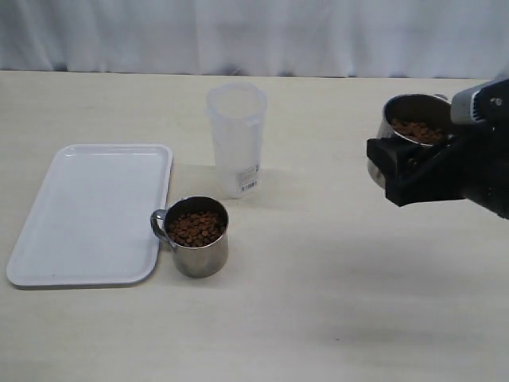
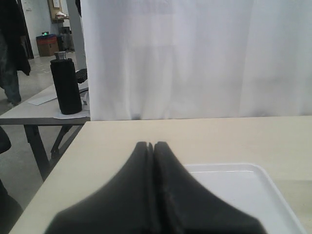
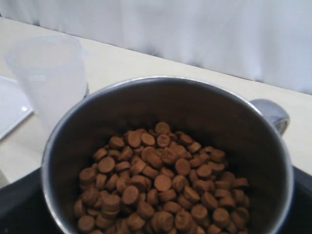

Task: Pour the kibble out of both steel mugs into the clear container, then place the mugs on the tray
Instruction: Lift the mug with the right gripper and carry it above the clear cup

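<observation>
Steel is in my right gripper (image 1: 400,169): I am clamping the held mug (image 1: 413,126) clear of the table (image 1: 334,310), and brown kibble (image 3: 161,190) is filling its lower part. Well apart from that gripper, toward my left arm's side, the second mug (image 1: 196,237) is standing upright, loaded with kibble to roughly halfway up. The clear container (image 1: 236,139) is standing just behind it, between my held mug and the tray (image 1: 87,215), which is lying flat just beside the second mug's handle. My left gripper (image 2: 150,145) is hovering with its fingers pressed together, a tray corner just past them. Farther off, a black bottle (image 2: 66,85) is standing on another table.
</observation>
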`<move>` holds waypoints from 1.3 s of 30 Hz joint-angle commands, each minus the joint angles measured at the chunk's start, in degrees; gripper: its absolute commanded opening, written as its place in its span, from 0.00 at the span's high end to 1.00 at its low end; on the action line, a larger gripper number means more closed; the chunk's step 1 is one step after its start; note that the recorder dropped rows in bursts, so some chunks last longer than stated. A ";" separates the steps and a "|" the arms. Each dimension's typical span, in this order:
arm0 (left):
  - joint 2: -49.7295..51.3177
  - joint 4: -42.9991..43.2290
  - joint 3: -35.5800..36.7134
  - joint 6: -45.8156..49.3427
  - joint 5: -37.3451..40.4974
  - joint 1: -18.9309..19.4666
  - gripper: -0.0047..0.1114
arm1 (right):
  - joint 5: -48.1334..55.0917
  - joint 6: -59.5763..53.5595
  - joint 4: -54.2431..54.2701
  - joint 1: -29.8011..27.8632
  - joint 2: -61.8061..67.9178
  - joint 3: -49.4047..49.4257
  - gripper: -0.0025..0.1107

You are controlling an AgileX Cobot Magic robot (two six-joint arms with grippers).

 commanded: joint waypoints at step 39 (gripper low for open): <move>-0.12 0.06 0.18 -0.32 -0.30 -0.12 0.96 | 29.73 67.64 -79.04 14.36 10.09 -16.34 0.94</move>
